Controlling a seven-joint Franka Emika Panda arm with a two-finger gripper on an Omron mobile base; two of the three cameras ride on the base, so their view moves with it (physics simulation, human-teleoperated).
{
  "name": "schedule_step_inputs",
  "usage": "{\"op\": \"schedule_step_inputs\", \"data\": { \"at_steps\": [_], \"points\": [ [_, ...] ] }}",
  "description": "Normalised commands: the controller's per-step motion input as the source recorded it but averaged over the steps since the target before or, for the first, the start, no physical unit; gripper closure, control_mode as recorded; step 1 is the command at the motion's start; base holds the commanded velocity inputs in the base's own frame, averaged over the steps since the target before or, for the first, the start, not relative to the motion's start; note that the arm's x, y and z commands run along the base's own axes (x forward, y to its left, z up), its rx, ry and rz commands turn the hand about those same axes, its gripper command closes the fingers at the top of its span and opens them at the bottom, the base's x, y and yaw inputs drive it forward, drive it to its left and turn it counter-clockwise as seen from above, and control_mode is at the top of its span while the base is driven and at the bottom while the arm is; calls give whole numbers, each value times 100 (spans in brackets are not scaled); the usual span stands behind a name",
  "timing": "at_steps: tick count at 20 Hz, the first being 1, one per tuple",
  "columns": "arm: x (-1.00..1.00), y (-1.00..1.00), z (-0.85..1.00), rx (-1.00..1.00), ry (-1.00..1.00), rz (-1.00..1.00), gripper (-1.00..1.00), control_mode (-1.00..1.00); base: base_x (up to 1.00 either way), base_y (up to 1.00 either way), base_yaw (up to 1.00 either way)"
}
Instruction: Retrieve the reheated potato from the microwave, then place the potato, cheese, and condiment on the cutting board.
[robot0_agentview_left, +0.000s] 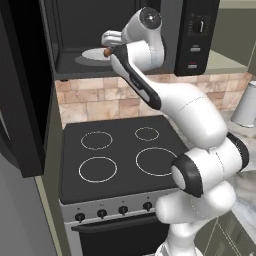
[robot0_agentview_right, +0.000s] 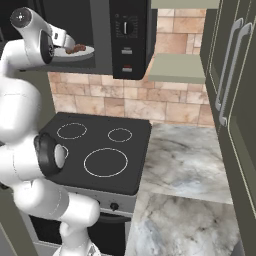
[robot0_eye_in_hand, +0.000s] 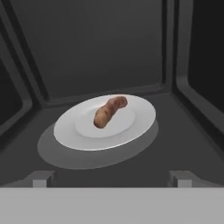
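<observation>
Black and boxy, the microwave (robot0_agentview_right: 127, 37) hangs above the stove (robot0_agentview_left: 117, 155) with its door (robot0_agentview_left: 22, 90) swung open to the left. Inside, on the cavity floor, a white plate (robot0_eye_in_hand: 131, 127) sits on a round grey turntable (robot0_eye_in_hand: 57, 153). The brown potato (robot0_eye_in_hand: 108, 112) lies on the middle of the plate. The gripper (robot0_eye_in_hand: 111, 178) hovers at the near edge of the cavity, its 2 fingertips (robot0_eye_in_hand: 40, 178) spread wide and holding nothing.

I have the arm (robot0_agentview_left: 200, 130) folded up from its base, elbow bent low, forearm climbing to a raised wrist (robot0_agentview_left: 147, 22). The tool (robot0_eye_in_hand: 112, 178) points forward and slightly down, its two light grey fingertips (robot0_eye_in_hand: 40, 178) spread wide, nothing between them.
</observation>
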Motion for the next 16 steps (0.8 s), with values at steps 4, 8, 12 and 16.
{"op": "schedule_step_inputs", "data": {
  "at_steps": [4, 8, 12, 16],
  "points": [
    [41, 14, 0, 0, 1, -16, -100, -100, 0, 0, 0],
    [38, 18, 0, 0, 5, -16, -100, -100, 0, 0, 0],
    [33, 14, 0, 0, 9, -10, -100, -100, 0, 0, 0],
    [32, 11, 0, 0, 10, -2, -100, -100, 0, 0, 0]
  ]
}}
